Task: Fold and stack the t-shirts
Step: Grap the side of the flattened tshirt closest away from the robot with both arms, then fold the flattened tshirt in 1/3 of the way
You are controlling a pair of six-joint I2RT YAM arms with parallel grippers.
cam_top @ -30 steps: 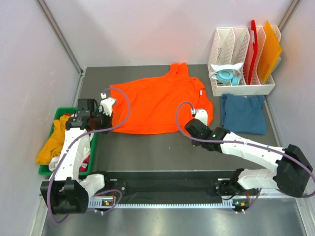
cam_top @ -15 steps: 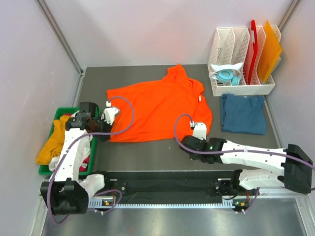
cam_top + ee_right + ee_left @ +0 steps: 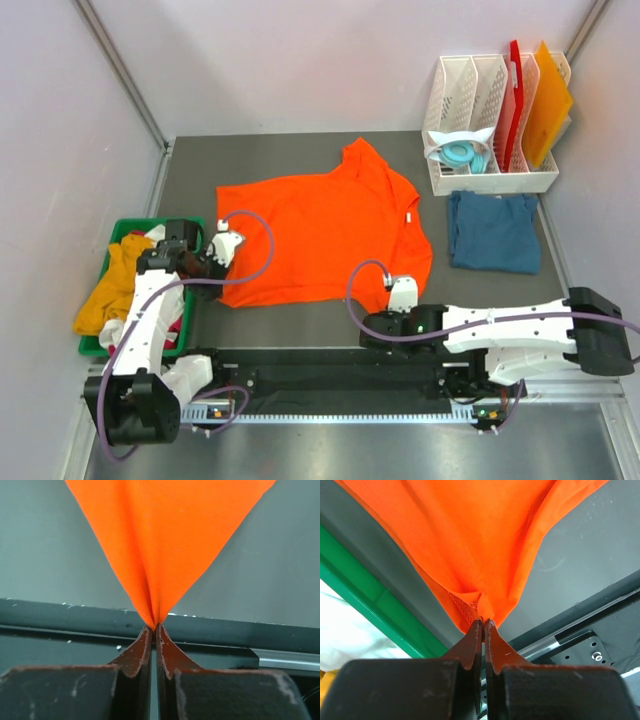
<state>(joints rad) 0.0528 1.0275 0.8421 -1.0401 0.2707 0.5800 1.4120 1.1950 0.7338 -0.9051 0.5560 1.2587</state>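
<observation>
A bright orange t-shirt (image 3: 320,230) lies spread on the dark table, collar toward the right. My left gripper (image 3: 220,258) is shut on its near left hem corner; in the left wrist view the cloth (image 3: 480,540) fans out from the pinched tips (image 3: 483,621). At the near sleeve my right gripper (image 3: 400,296) is shut too, and the orange cloth (image 3: 165,535) rises taut from its tips (image 3: 153,626). A dark teal-blue t-shirt (image 3: 493,232) lies folded at the right. More t-shirts, yellow-orange (image 3: 108,295), white and red, are heaped in a green bin (image 3: 130,224).
A white rack (image 3: 490,180) at the back right holds a red board (image 3: 514,100), an orange board (image 3: 548,100) and a pale blue round item (image 3: 460,155). The black rail (image 3: 330,365) runs along the near edge, just behind both grippers. Grey walls close in both sides.
Both grippers have drawn back toward the near edge with the hem corner and the near sleeve. The orange t-shirt has slid toward me and lies flatter and straighter.
</observation>
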